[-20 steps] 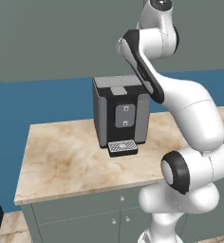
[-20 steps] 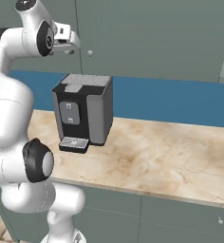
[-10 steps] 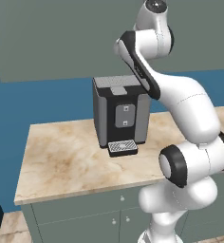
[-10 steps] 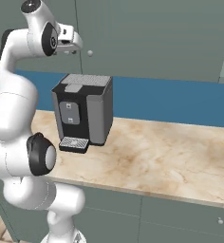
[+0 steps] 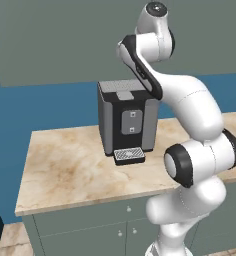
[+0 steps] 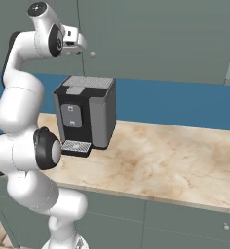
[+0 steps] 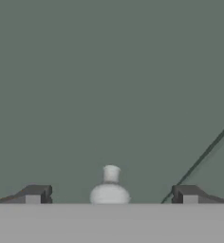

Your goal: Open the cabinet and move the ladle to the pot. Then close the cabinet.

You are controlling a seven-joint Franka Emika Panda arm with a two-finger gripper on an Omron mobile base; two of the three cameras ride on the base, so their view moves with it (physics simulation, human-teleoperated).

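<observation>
The arm has reached closer — the tool (image 7: 110, 194) stands wide around the cabinet (image 7: 109, 85) knob (image 7: 109, 186); next, close and pull.

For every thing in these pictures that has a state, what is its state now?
cabinet: doors shut.
knob: free, between the open tool's fingers, not gripped.
tool: open, facing the cabinet door.
coffee machine: upright on the counter.
</observation>
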